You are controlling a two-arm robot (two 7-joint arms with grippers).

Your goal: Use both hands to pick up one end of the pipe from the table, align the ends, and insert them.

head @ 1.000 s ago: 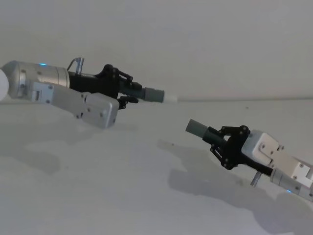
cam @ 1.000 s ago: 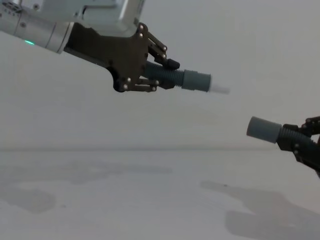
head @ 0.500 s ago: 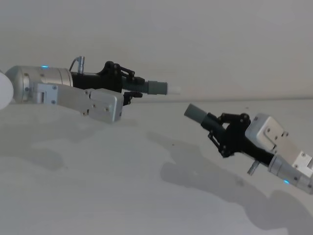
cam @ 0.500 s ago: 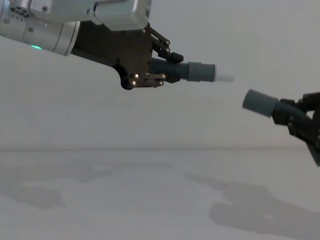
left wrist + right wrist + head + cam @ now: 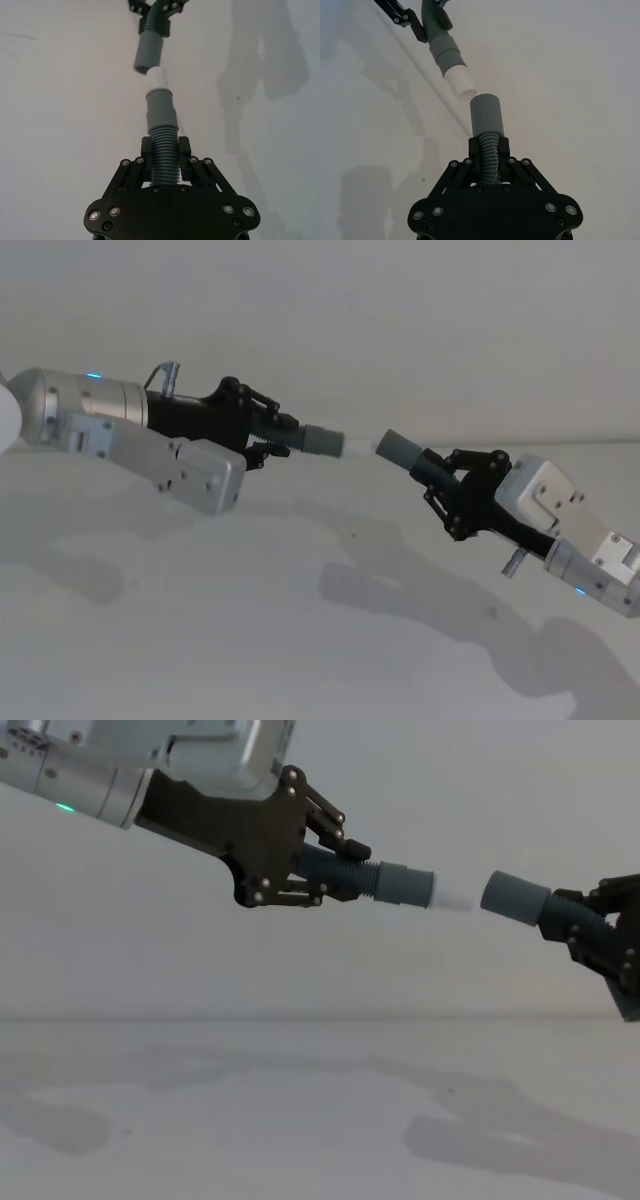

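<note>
Coming in from the 9 o'clock edge of the head view, the left arm (image 5: 90,410) reaches toward the centre, well above the white bench (image 5: 200,630). The left tool (image 5: 265,430) is clenched on the ribbed body of the short pipe piece (image 5: 300,432), its fingers (image 5: 145,150) pressed against both sides of the ribs. This piece points toward 3 o'clock, dipping slightly. Its smooth grey cuff (image 5: 405,883) sticks out past the fingers and ends in the narrower whitish tip (image 5: 452,900). Just beyond the tip, toward 3 o'clock, sits the plain cuff (image 5: 515,897) of the other pipe piece (image 5: 489,145), its open mouth facing the tip. The chest view shows a narrow gap between tip and cuff, so the tip is not inside. In the right wrist view the tip (image 5: 460,82) lies a little off the cuff's line. The right tool (image 5: 440,485) is clamped on the ribs just behind that cuff, aiming it toward 10 o'clock. The right arm (image 5: 590,550) runs off toward 4 o'clock. Both pieces hang in the air above the bench, with soft shadows (image 5: 400,600) spread across it below them.
</note>
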